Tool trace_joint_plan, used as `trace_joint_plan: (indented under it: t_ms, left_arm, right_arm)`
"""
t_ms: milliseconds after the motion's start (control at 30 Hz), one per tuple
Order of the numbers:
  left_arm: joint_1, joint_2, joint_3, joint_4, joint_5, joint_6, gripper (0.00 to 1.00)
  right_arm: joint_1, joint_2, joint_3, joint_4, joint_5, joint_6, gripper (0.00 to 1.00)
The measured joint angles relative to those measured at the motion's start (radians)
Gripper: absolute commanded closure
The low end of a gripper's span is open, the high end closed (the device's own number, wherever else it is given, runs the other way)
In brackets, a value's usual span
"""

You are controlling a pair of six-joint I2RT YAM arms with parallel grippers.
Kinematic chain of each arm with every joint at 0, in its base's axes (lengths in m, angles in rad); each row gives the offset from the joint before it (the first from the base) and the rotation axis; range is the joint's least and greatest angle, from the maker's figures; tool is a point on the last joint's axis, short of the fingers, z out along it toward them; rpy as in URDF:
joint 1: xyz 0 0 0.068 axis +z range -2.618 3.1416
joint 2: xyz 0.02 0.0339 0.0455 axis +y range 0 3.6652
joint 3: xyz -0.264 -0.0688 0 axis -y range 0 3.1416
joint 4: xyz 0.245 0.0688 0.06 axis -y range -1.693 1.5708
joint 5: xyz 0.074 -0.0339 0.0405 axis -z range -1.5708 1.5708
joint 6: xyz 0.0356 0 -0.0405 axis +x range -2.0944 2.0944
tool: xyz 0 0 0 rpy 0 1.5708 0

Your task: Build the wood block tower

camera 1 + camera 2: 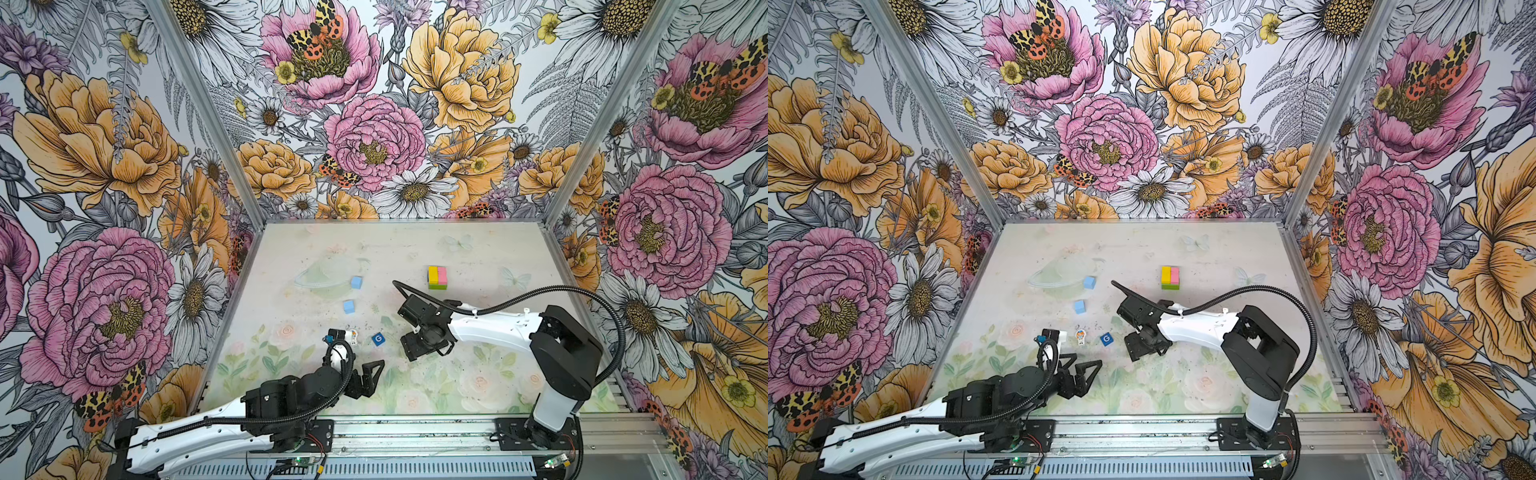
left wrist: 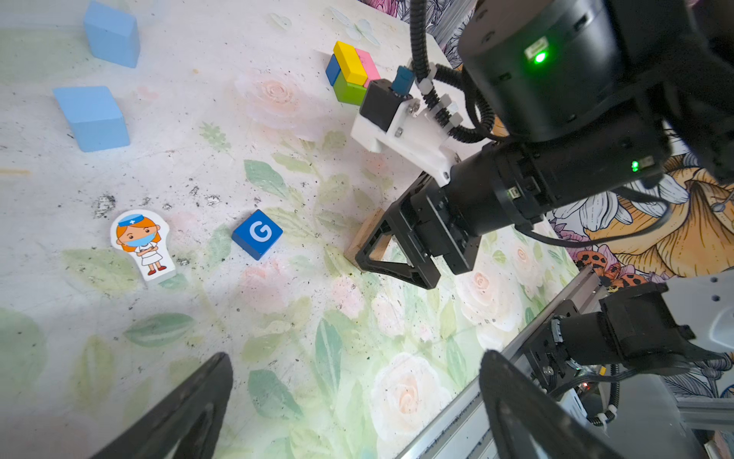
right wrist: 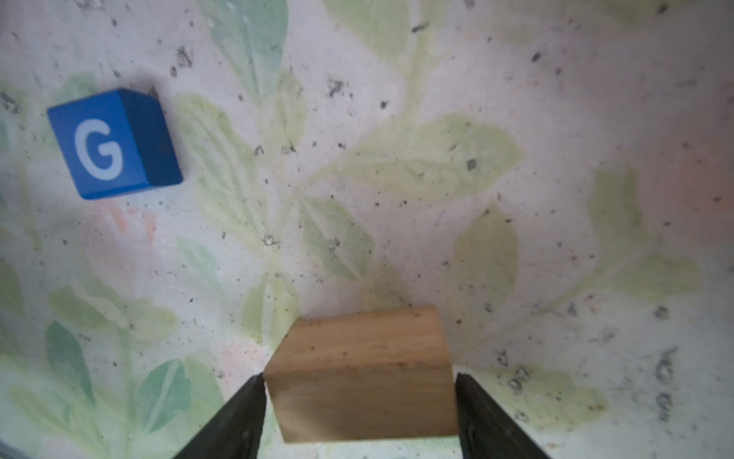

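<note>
The partly built tower (image 1: 437, 277) stands at the back right: yellow and pink bricks lying on a green one, with a dark blue block at its side in the left wrist view (image 2: 351, 73). My right gripper (image 3: 359, 381) is low at mid-table, shut on a plain tan block (image 3: 361, 373) that rests on the mat (image 2: 367, 234). Two light blue cubes (image 1: 356, 282) (image 1: 348, 306) lie left of centre. The white toy figure (image 1: 1080, 336) lies flat near the front. My left gripper (image 2: 357, 365) hangs open and empty just in front of the figure (image 1: 1079, 368).
A dark blue cube marked G (image 1: 377, 339) lies between the figure and the right gripper (image 1: 415, 347). Flowered walls close in the mat on three sides. A metal rail (image 1: 415, 432) carrying both arm bases runs along the front edge.
</note>
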Motion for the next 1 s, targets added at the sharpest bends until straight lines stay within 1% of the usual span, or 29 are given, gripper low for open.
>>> trace_joint_plan:
  t_ms: [333, 533, 733, 1000]
  left_arm:
    - [0.0, 0.0, 0.0, 0.0, -0.011, 0.0, 0.02]
    - [0.0, 0.0, 0.0, 0.0, -0.014, 0.0, 0.02]
    - [0.0, -0.011, 0.0, -0.008, -0.015, 0.0, 0.02]
    - [0.0, -0.013, 0.0, -0.012, -0.015, 0.0, 0.02]
  right_arm:
    - [0.0, 0.036, 0.012, 0.0, 0.009, -0.006, 0.24]
    - [0.0, 0.047, 0.046, -0.005, 0.016, -0.016, 0.24]
    - [0.0, 0.051, 0.069, -0.01, 0.019, -0.033, 0.27]
    - [0.0, 0.051, 0.069, -0.03, 0.018, -0.034, 0.27]
